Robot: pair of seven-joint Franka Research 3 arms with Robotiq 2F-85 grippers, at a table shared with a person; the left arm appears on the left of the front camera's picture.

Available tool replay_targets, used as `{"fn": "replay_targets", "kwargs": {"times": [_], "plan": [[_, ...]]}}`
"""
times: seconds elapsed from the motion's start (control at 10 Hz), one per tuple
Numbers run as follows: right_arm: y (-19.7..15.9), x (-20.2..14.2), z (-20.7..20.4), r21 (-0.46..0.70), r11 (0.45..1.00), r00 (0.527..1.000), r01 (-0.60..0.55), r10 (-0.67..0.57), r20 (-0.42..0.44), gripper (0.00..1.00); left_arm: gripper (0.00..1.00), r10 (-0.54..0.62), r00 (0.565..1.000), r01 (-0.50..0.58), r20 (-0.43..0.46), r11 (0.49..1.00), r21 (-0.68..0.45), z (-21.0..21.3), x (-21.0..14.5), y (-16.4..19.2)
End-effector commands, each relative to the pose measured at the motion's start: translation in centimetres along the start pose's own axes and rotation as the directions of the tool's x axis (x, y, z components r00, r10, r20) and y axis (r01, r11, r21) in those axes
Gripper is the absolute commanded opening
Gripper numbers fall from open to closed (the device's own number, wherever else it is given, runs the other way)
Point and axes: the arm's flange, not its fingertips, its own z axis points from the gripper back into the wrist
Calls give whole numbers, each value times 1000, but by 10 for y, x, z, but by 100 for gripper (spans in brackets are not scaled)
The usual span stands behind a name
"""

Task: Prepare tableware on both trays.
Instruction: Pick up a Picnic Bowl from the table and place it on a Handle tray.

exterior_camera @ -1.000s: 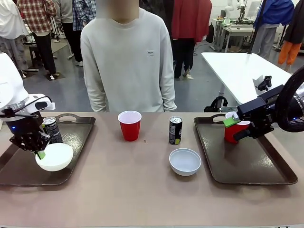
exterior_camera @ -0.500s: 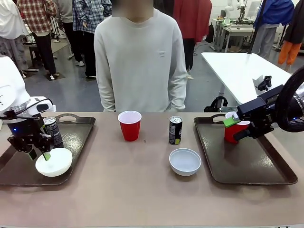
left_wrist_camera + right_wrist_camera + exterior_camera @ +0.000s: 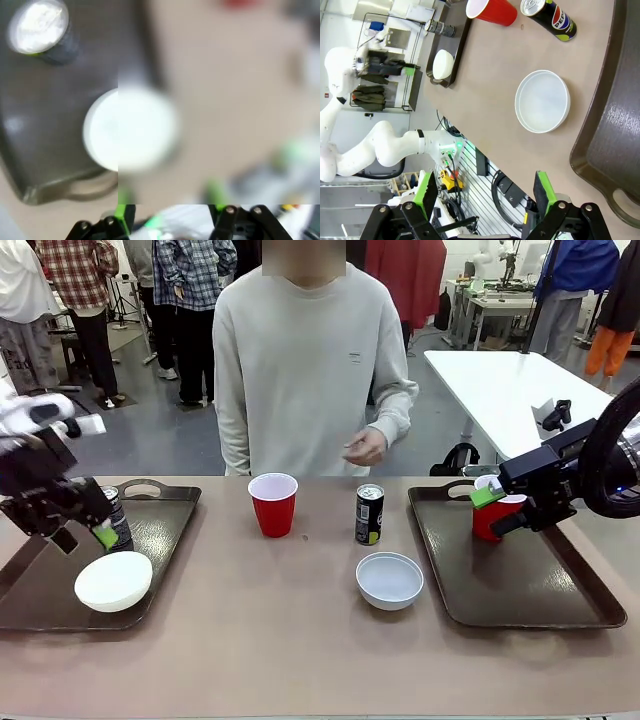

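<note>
From the front, we saw the left gripper (image 3: 85, 537) open just above the white bowl (image 3: 113, 581) on the left tray (image 3: 160, 530). Its wrist view agreed. From the right wrist, the right gripper (image 3: 485, 192) gaped empty; the grey-blue bowl (image 3: 542, 101), on the table (image 3: 490, 65), seemed next.

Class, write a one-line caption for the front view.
Left gripper hovers near the white bowl on the left tray; right gripper beside a red cup on the right tray.
</note>
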Motion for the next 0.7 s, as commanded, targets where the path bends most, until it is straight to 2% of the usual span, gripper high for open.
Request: {"fn": "replay_targets", "kwargs": {"times": [0.0,0.1,0.3,0.5,0.6], "plan": [[0,2,-2,26,1000,1000,-9,9,7,100,79,-11,1000,17,16,874,-485,21,-36,12],[0,2,-2,26,1000,1000,-9,9,7,100,79,61,996,-5,60,742,-671,30,-37,19],[0,2,-2,26,1000,1000,-9,9,7,100,79,153,981,6,118,583,-813,39,-47,28],[0,2,-2,26,1000,1000,-9,9,7,100,79,242,956,23,164,494,-869,53,-64,46],[0,2,-2,26,1000,1000,-9,9,7,100,79,227,960,23,166,526,-850,52,-67,47]]}}
